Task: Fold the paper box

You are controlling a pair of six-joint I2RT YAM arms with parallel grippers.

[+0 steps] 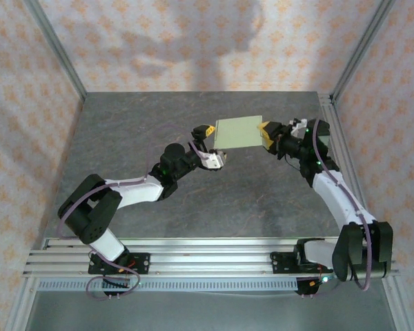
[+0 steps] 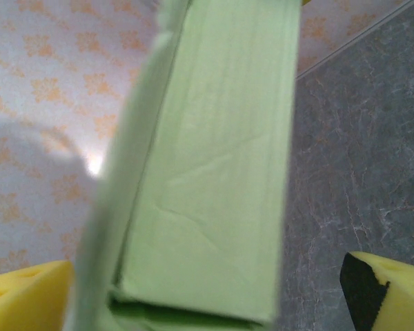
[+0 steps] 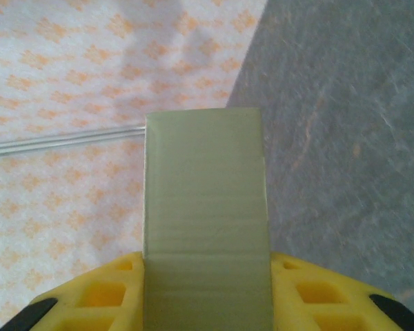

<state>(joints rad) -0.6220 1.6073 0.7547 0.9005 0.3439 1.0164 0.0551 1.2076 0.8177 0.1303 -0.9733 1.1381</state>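
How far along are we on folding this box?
Done: the paper box already looks like a low square box, not a flat sheet. In hand: the right gripper clamps one side; the left gripper stands open around the opposite side. Left: probably pressing the loose-looking flap there shut.

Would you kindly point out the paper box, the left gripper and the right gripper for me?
paper box [image 1: 238,132]: top view, middle of its green panel.
left gripper [image 1: 210,145]: top view, gap between its fingertips.
right gripper [image 1: 265,133]: top view, between its yellow fingertips at the box's edge.
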